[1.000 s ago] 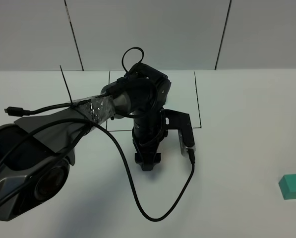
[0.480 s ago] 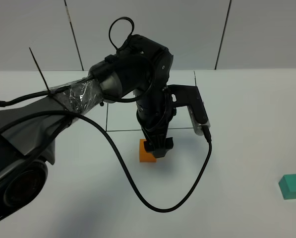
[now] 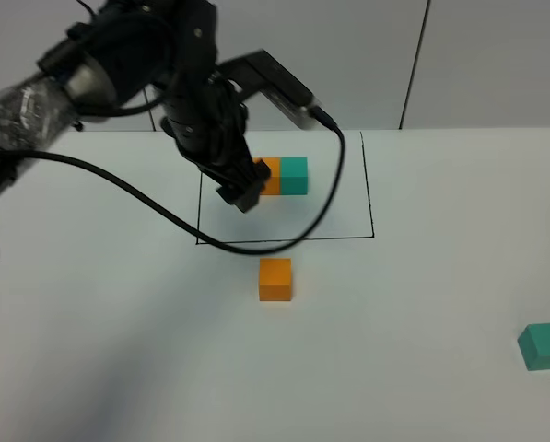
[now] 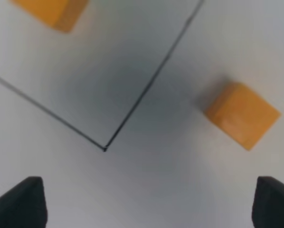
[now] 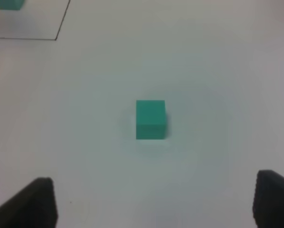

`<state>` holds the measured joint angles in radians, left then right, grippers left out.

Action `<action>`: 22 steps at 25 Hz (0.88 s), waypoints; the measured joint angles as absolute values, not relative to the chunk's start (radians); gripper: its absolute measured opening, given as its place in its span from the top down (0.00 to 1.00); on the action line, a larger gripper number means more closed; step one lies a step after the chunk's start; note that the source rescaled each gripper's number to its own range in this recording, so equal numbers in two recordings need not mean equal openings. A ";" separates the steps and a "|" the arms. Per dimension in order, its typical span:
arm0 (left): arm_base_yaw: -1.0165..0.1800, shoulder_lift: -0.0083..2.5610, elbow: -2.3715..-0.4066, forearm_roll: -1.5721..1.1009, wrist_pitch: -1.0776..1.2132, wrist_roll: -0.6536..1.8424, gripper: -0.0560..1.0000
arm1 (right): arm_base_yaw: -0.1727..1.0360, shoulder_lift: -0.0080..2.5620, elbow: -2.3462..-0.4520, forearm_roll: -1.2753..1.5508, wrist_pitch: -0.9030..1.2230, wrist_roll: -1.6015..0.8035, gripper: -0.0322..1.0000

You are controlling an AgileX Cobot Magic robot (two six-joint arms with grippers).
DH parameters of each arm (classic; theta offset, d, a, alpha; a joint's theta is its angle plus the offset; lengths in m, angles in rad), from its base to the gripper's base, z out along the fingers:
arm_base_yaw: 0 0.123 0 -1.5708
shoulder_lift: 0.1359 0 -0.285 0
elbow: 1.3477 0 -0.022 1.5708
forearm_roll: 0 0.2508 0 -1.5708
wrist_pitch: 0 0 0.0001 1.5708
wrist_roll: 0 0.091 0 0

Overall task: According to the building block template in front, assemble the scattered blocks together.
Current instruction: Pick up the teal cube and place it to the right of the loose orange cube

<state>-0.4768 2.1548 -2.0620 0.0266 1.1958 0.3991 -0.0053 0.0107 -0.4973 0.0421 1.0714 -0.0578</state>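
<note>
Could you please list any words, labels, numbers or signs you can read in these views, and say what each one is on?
None can be read. The loose orange cube, the loose teal cube and the framed template pair have plain faces; the black frame is only a line. The silver wrap on the left arm shows no legible print.

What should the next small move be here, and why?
Probably lower the right gripper onto the teal cube. The cube sits ahead, centred between the open jaws, far from the orange cube, which lies just outside the template frame with its right side free.
</note>
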 joint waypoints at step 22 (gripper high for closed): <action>-0.044 1.465 -1.287 -0.034 0.955 0.220 0.11 | -0.005 0.011 -0.497 0.042 1.071 -0.058 0.29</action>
